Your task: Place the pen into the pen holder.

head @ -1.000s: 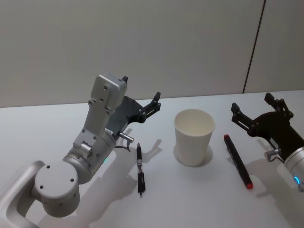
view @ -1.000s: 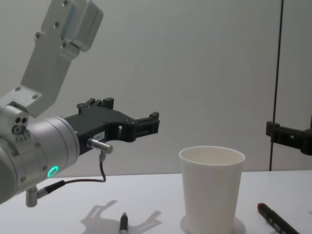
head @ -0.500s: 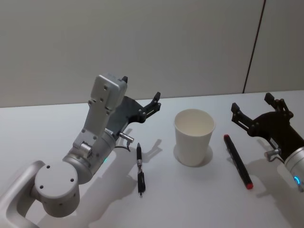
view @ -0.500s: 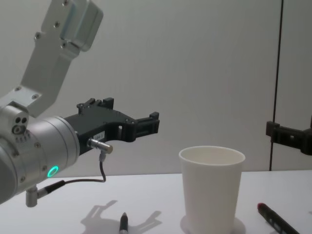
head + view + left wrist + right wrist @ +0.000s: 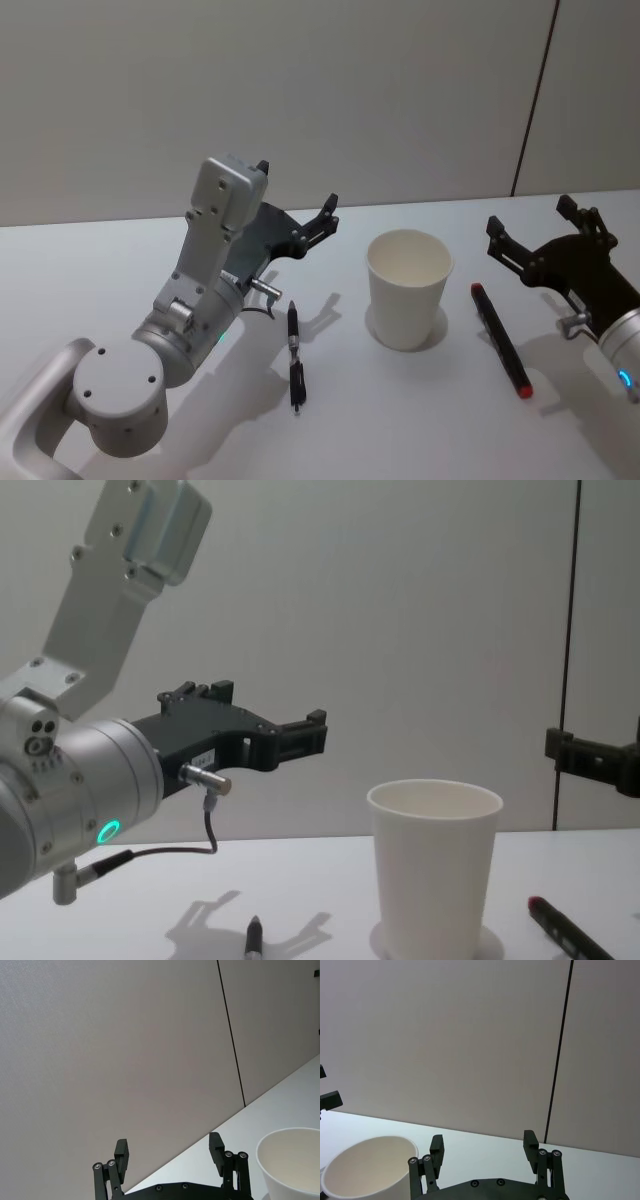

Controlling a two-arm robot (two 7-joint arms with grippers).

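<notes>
Pen (image 5: 294, 355) lies flat on the white table (image 5: 100, 260), left of the cup (image 5: 408, 290) and near it, not yet picked up. It is slim and black with a shiny band, and it points roughly from the near edge to the far edge. A thicker marker (image 5: 501, 340), black with red ends, lies right of the cup; either could serve the task. The left gripper (image 5: 297, 187) hangs above and beyond the pen, fingers spread and empty. The right gripper (image 5: 530, 217) hovers beside the marker toward the right edge, equally spread. Both look poised to reach down.

From the left wrist, the left gripper (image 5: 169, 1149) shows two black, blocky fingers set wide apart with nothing between them, and the cup's rolled rim (image 5: 295, 1165) off to one side.

From the right wrist, the right gripper (image 5: 482, 1144) gapes likewise, near the cup's (image 5: 370, 1170) matte paper mouth.

From the chest, the cup (image 5: 435, 870) stands upright, tapered and empty, its wide mouth probably an easy target. The pen's tip (image 5: 253, 938) and the marker's red end (image 5: 540, 908) flank its base.
</notes>
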